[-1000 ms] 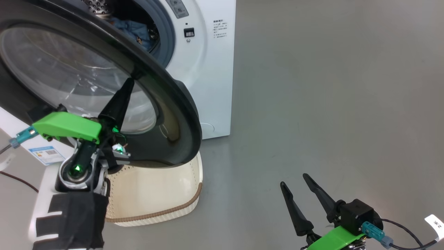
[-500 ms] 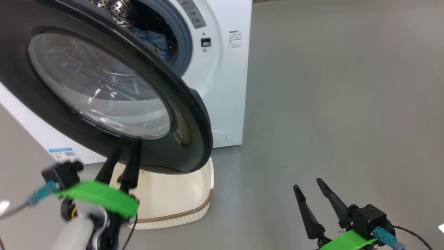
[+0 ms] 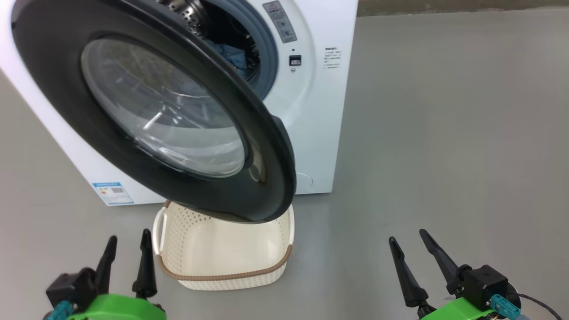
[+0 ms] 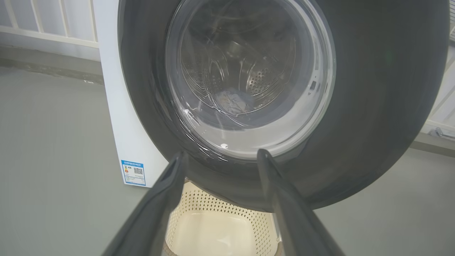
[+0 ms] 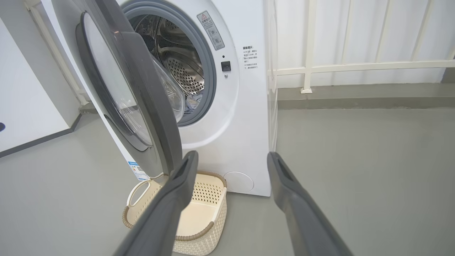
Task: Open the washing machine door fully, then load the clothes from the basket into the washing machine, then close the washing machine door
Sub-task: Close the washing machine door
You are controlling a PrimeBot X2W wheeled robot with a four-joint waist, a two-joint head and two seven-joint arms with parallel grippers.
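The washing machine [image 3: 320, 133] [image 5: 245, 142] stands ahead with its black-rimmed glass door [image 3: 178, 115] [image 4: 284, 92] [image 5: 131, 92] swung partly out over the basket [image 3: 222, 249] [image 5: 177, 209]. Nothing lies in the cream basket. Light-blue clothes [image 3: 233, 55] [image 5: 193, 101] lie inside the steel drum, also seen through the glass as the clothes [image 4: 231, 101]. My left gripper [image 3: 127, 242] [image 4: 220, 156] is open at lower left, apart from the door. Low on the right my right gripper [image 3: 409, 238] [image 5: 231, 158] is open too, holding nothing.
Grey floor [image 3: 444, 133] spreads wide to the right of the machine. A white railing [image 5: 355, 64] runs behind it. A blue label sticker [image 3: 112, 192] sits low on the machine's left side.
My left gripper has drawn back from the door's glass down to the lower left. The head camera has shifted, so the machine and basket show further right; the door stands about as before.
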